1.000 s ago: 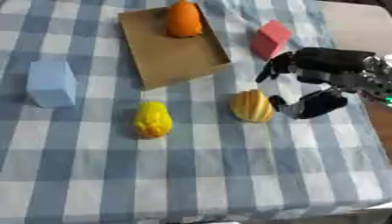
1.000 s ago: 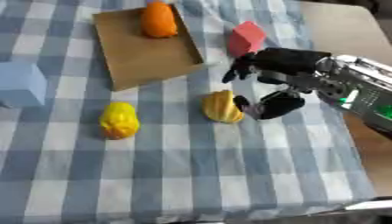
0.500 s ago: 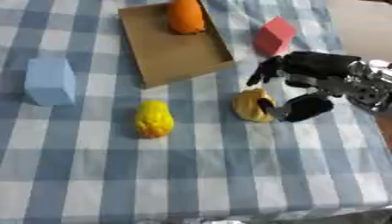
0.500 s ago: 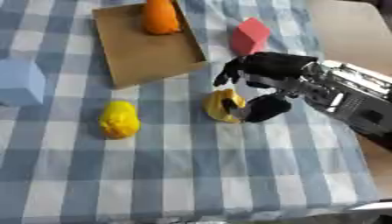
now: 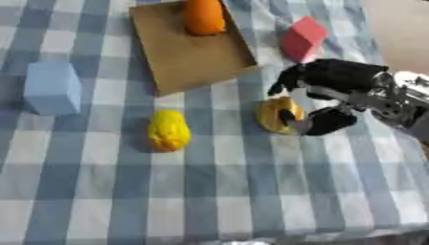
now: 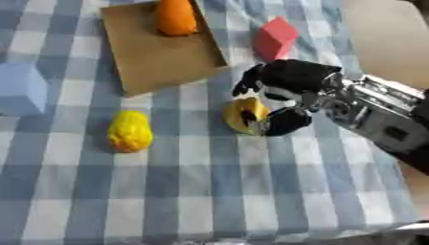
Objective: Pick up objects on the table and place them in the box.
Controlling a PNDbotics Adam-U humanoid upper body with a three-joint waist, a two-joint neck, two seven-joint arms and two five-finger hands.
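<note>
Table (image 5: 209, 191): covered in a blue-and-white checked cloth, seen from above and slightly askew.

Box (image 5: 188, 52): flat brown cardboard tray, lying at the far middle of the cloth, its long side running away from the robot. One orange fruit-shaped object (image 5: 204, 16) lies inside it at the far end.

Right hand (image 5: 335, 83): black, on a silver and black arm that enters from the right edge. It is lowered over the cloth just right of centre, below the near right corner of the box. Fingers curled downward and toward the left; thumb (image 5: 327, 122) curved in underneath from the near side.

Yellow-orange rounded object (image 5: 275, 115): lies on the cloth directly at the fingertips of the right hand. The curled fingers arch over its far side and the thumb tip sits against its right near side, so it lies in the gap between thumb and fingers. It appears to rest on the cloth; whether the hand has closed fully on it cannot be told.

Red block (image 5: 303, 38): on the cloth beyond the right hand, just right of the box, apart from both.

Yellow lumpy object (image 5: 168, 130): on the cloth left of the hand, well apart from it, nearer the robot than the box.

Pale blue block (image 5: 53, 87): at the left side of the cloth, left of the box.
</note>
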